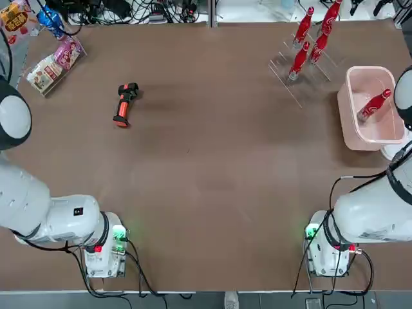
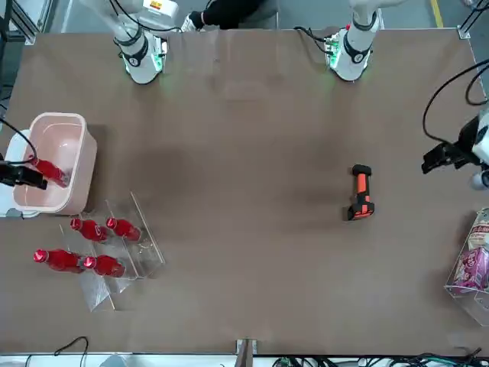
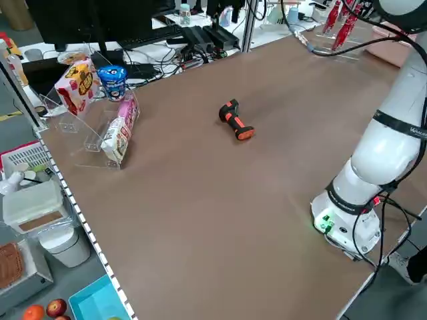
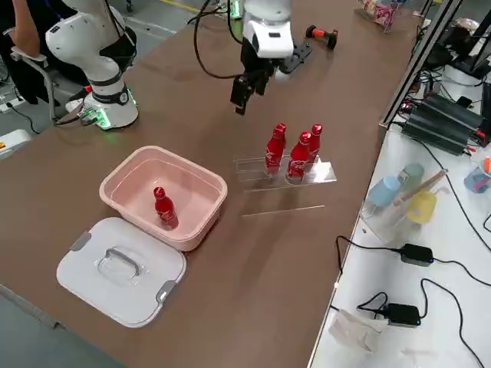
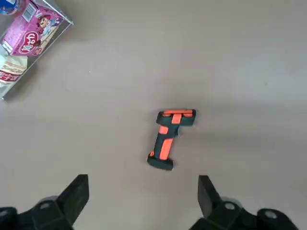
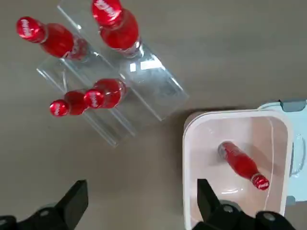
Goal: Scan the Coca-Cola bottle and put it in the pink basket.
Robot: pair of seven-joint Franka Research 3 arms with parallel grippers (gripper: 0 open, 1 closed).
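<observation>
A red Coca-Cola bottle [image 1: 374,104] lies tilted inside the pink basket [image 1: 351,109] at the right side of the table; it also shows in the right wrist view [image 6: 242,164] and the right side view [image 4: 163,207]. My right gripper [image 6: 141,190] hangs open and empty high above the basket [image 6: 192,158] and the bottle rack, touching nothing. My left gripper [image 5: 144,184] is also open and empty, raised over the black-and-orange scanner [image 5: 169,139], which lies on the table [image 1: 124,104].
Several more red bottles [image 1: 309,38] stand in a clear acrylic rack [image 6: 158,91] beside the basket. A white lid [image 4: 123,268] lies next to the basket. A clear stand with snack packs [image 1: 55,64] sits at the far left corner.
</observation>
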